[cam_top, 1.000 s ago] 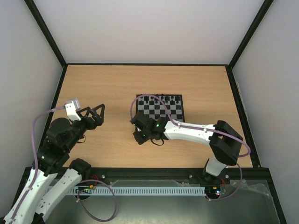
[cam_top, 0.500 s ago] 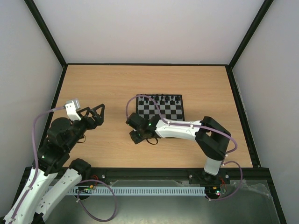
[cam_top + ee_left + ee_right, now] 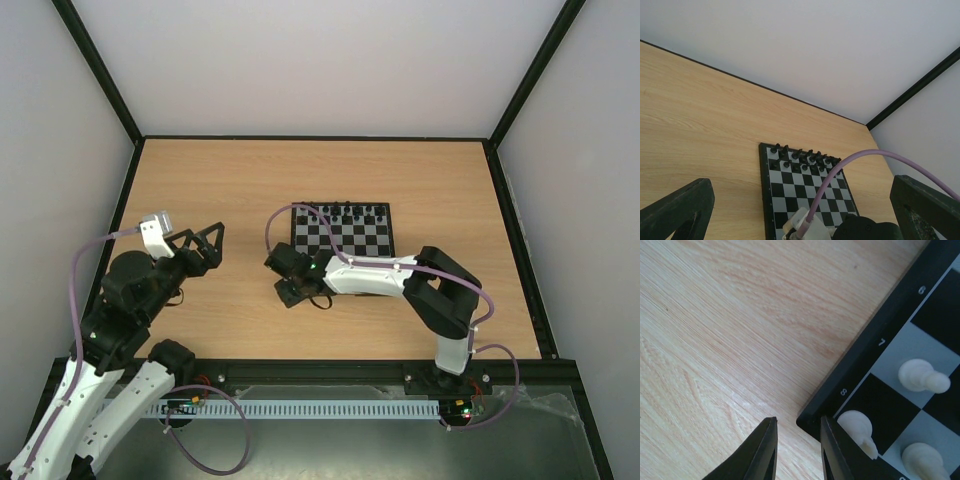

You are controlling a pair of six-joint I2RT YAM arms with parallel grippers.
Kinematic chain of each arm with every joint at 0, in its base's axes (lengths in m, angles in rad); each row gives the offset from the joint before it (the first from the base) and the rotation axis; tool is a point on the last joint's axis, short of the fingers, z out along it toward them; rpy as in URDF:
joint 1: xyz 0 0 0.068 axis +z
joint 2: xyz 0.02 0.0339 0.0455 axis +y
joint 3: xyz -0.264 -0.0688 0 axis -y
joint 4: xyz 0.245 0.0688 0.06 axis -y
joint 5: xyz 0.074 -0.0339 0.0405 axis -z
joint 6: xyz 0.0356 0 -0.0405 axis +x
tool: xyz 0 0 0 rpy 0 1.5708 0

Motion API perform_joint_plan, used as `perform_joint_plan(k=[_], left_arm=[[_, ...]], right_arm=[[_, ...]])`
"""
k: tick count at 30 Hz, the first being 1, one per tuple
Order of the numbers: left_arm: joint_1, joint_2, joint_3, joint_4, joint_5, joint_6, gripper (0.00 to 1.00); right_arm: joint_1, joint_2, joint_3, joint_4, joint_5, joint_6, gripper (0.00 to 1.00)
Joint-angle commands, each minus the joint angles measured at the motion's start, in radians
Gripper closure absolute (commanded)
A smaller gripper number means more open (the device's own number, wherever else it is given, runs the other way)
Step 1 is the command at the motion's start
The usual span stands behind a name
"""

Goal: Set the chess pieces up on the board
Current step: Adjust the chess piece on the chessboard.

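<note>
The board [image 3: 350,232] lies mid-table, with black chessmen [image 3: 802,157] along its far rows. In the right wrist view its corner [image 3: 812,419] sits just below the gap of my right gripper [image 3: 798,422], which is open a little with nothing between the fingers. Three white chess pieces stand on the corner squares: one [image 3: 856,426] beside the right finger [image 3: 832,445], another [image 3: 921,376] further in, and a third [image 3: 921,458] at the bottom edge. From above, the right gripper [image 3: 288,285] hides that corner. My left gripper [image 3: 200,245] hangs wide open and empty, left of the board.
Bare wooden table [image 3: 220,180] surrounds the board, bounded by a black frame and white walls. The right arm's purple cable [image 3: 840,170] arcs over the board [image 3: 805,195] in the left wrist view.
The right arm has swung left, carrying its gripper from over the board's near-left squares to just past the corner. Its jaws have parted slightly. The left arm has not moved.
</note>
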Motion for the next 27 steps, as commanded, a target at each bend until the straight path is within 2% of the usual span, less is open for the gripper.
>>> perform_joint_plan(k=[1,27], left_arm=[[-0.003,0.008,-0.009,0.007,-0.007,0.001,0.0],[-0.003,0.002,-0.018,0.006,-0.004,-0.002,0.0]], right_arm=[[0.0,0.018,0.037,-0.04,0.045,-0.004,0.74],[-0.025,0.012,0.037,-0.038,0.055,-0.019,0.74]])
